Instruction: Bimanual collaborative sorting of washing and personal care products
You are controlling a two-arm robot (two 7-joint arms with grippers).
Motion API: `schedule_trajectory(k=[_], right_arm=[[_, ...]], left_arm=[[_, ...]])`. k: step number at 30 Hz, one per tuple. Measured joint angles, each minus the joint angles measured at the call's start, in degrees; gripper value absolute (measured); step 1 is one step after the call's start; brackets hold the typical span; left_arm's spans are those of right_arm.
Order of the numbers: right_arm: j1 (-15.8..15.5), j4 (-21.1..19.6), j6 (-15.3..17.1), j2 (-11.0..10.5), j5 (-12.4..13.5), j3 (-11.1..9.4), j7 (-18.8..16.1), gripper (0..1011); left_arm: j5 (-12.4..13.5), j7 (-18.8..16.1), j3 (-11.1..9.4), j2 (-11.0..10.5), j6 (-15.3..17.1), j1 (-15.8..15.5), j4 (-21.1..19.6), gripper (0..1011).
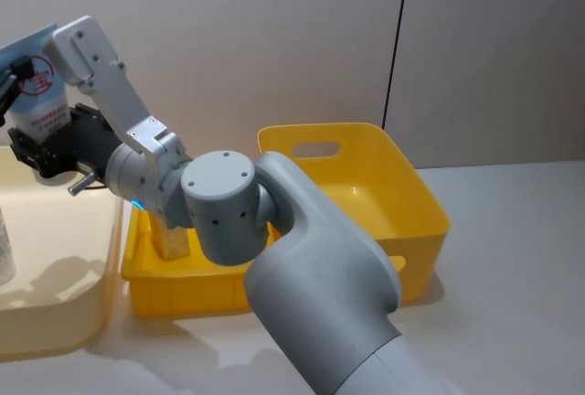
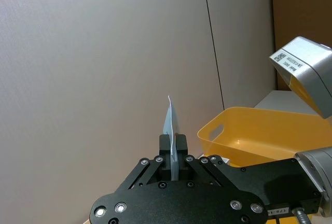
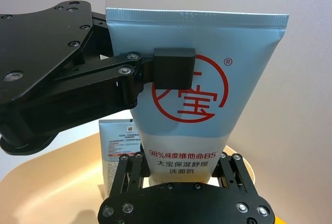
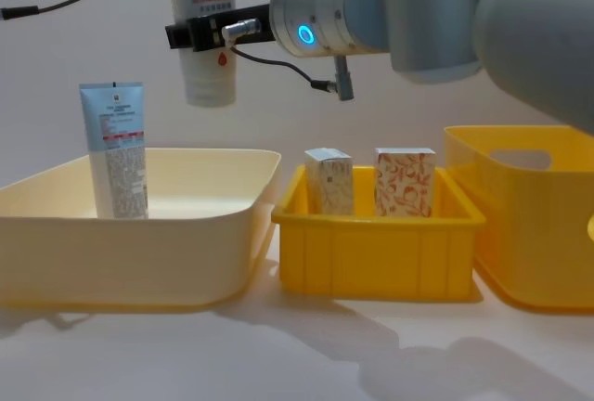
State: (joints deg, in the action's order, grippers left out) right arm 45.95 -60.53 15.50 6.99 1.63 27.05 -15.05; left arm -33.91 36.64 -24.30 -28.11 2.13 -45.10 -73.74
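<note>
A light-blue squeeze tube [image 3: 197, 63] with a red round logo hangs upright, cap down, above the cream bin [image 4: 186, 234]. My left gripper [image 2: 173, 143] is shut on its flat crimped upper part. My right gripper [image 3: 181, 180] is closing on its lower part near the cap, and reaches across from the right [image 4: 206, 34]. In the head view the tube [image 1: 37, 93] is at the upper left. A second light-blue tube [image 4: 116, 150] stands upright inside the cream bin. Two white cartons [image 4: 329, 181] [image 4: 405, 181] stand in the small yellow tray [image 4: 371, 252].
A large yellow bin [image 1: 411, 194] with handle slots stands to the right of the small tray. My right arm's grey links [image 1: 302, 267] cross over the tray and hide part of it from above. A grey wall lies close behind the bins.
</note>
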Motion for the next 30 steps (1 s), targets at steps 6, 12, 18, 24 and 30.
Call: schedule_trajectory(k=[6, 12, 18, 24, 30], right_arm=[[0.0, 0.0, 0.0, 0.0, 0.0, 0.0, 0.0, 565], [0.0, 0.1, 0.0, 0.1, 0.0, 0.0, 0.0, 532], [0.0, 0.1, 0.0, 0.1, 0.0, 0.0, 0.0, 496], [0.0, 0.1, 0.0, 0.1, 0.0, 0.0, 0.0, 473], [0.0, 0.1, 0.0, 0.1, 0.0, 0.0, 0.0, 473]], left_arm=[[0.0, 0.0, 0.0, 0.0, 0.0, 0.0, 0.0, 70], [0.0, 0.0, 0.0, 0.0, 0.0, 0.0, 0.0, 69], [0.0, 0.0, 0.0, 0.0, 0.0, 0.0, 0.0, 70], [0.0, 0.0, 0.0, 0.0, 0.0, 0.0, 0.0, 69], [0.0, 0.0, 0.0, 0.0, 0.0, 0.0, 0.0, 70]])
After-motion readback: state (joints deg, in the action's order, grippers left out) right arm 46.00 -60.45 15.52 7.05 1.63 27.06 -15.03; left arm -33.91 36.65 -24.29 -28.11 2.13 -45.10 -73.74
